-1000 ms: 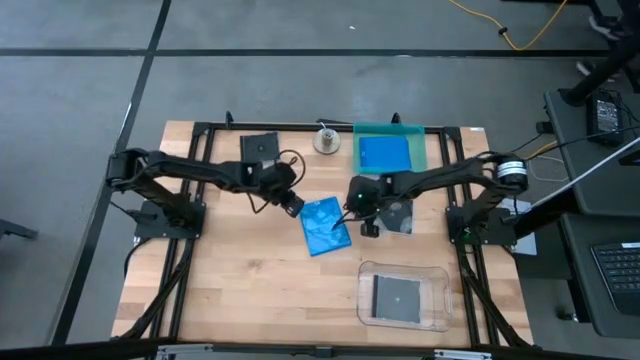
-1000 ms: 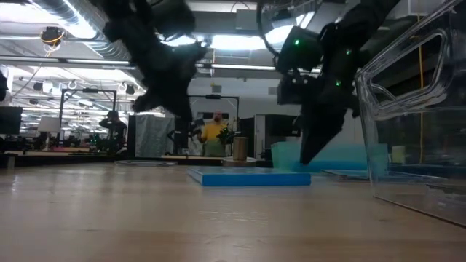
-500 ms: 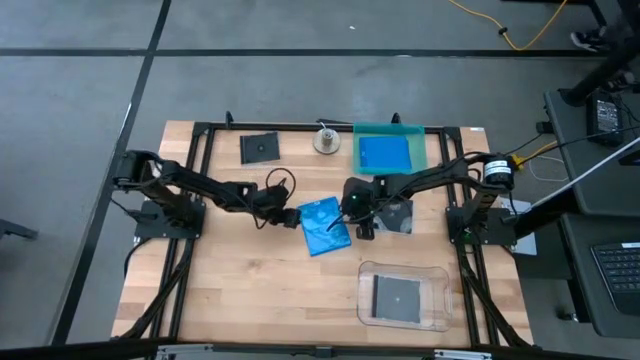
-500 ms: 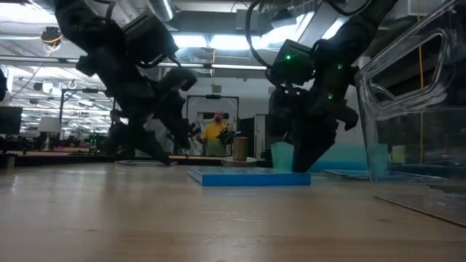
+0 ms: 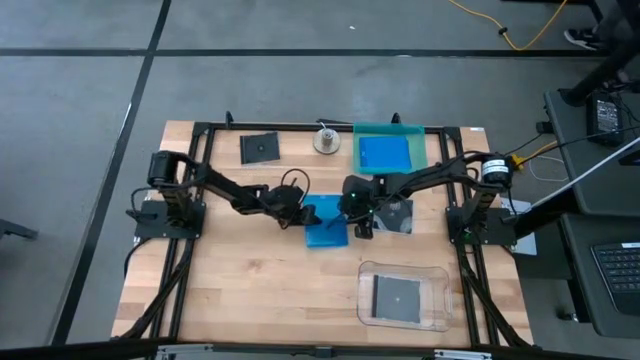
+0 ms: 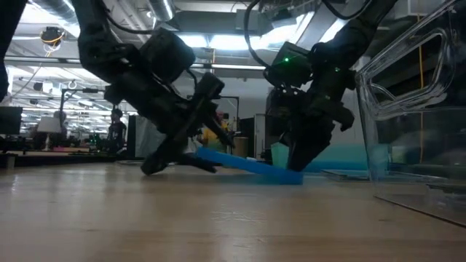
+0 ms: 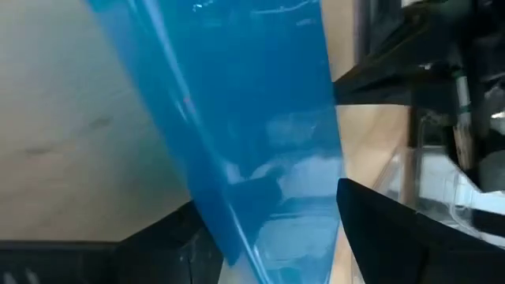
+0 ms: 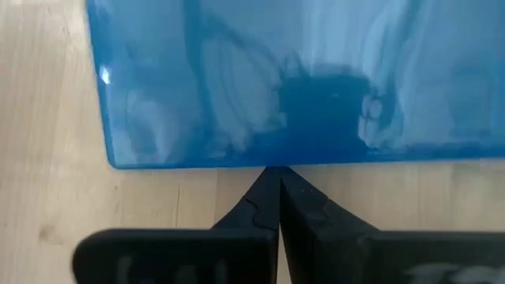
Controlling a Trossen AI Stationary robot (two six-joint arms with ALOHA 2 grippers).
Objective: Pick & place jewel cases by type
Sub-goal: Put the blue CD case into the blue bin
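Note:
A bright blue jewel case [image 5: 325, 222] lies mid-table, tilted: its left end [image 6: 205, 153] is raised and its right end [image 6: 290, 177] is on the wood. My left gripper [image 5: 301, 213] is open at the raised end, and the case [image 7: 252, 118] runs between its fingers. My right gripper [image 5: 362, 229] is shut at the case's right edge. Another blue case [image 5: 383, 153] lies in the teal tray [image 5: 418, 150]. A dark case [image 5: 397, 296] lies in the clear tray [image 5: 432, 300]. Two more dark cases [image 5: 260, 147] [image 5: 400, 215] lie flat on the table. My left gripper comes slanting down from the table's left, its open fingers [image 7: 158, 244] on either side of the case's left end [image 6: 205, 153]. That end is raised off the wood over the lower finger [image 6: 207, 164]. The exact spot of touch is hidden under the case. My right gripper sets its shut fingertips [image 8: 276, 185] against the case's right edge [image 8: 268, 162], near the middle of that edge. The fingers slant down from the table's right, with their tips at the wood. That edge of the case stays on the table.
A small round object [image 5: 326, 138] stands at the far edge beside the teal tray. The clear tray's wall [image 6: 408, 124] stands close at the near right. Bare wood lies at the near left [image 5: 240, 290].
My left gripper has come down and toward the blue case, rolled its wrist and opened around the case's left end. That end has tipped up while the right end stays on the wood, and the case has turned squarer to the table. My right gripper has sunk slightly to the case's right edge.

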